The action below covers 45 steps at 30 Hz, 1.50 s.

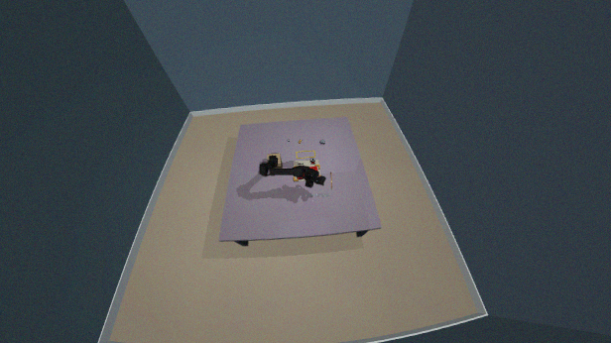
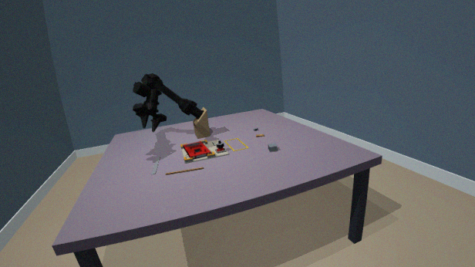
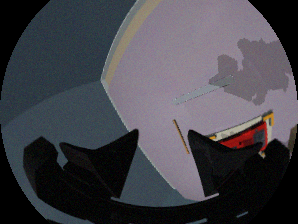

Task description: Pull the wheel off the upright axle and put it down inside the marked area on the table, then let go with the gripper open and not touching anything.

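Gripper (image 2: 151, 123) raised above the table (image 2: 308, 170), jaws part-open on nothing, pre-set to straddle the wheel (image 2: 220, 145) seated on its upright axle on the base plate (image 2: 216, 152), just beside the yellow marked area (image 2: 236, 144) for a short transfer.

No text, label, brand or number can be read anywhere, and the red board (image 2: 197, 149) beside the yellow outlined area (image 2: 236, 144) on the table (image 2: 270, 177) seems too blurred to show any marking.
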Tool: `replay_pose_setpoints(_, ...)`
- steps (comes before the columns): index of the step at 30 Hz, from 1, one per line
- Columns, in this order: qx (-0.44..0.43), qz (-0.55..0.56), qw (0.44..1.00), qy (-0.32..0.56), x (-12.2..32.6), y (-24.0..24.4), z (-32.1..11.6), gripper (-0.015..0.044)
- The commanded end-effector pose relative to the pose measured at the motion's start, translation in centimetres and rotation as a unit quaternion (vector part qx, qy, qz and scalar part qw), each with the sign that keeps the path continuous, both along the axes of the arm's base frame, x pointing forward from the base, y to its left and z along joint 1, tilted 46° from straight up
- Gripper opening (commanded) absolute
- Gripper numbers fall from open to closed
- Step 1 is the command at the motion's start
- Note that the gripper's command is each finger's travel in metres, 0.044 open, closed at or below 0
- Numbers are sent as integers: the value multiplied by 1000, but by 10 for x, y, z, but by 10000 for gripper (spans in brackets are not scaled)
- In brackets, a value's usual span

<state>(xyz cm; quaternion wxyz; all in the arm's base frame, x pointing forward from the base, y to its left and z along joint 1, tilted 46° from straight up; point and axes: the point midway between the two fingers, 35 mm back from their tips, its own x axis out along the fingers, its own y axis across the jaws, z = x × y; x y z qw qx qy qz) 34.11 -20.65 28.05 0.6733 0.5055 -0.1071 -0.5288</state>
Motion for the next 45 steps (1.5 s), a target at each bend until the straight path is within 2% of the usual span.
replay_pose_setpoints(1,43,27,998,48,29,29,-46,300)
replay_pose_setpoints(10,112,37,969,216,54,99,-169,300)
replay_pose_setpoints(20,97,5,904,416,19,172,-284,300)
replay_pose_setpoints(32,93,2,899,427,25,176,-294,300)
replay_pose_setpoints(41,92,2,899,427,19,128,-340,300)
replay_pose_setpoints(45,92,1,899,427,19,123,-343,300)
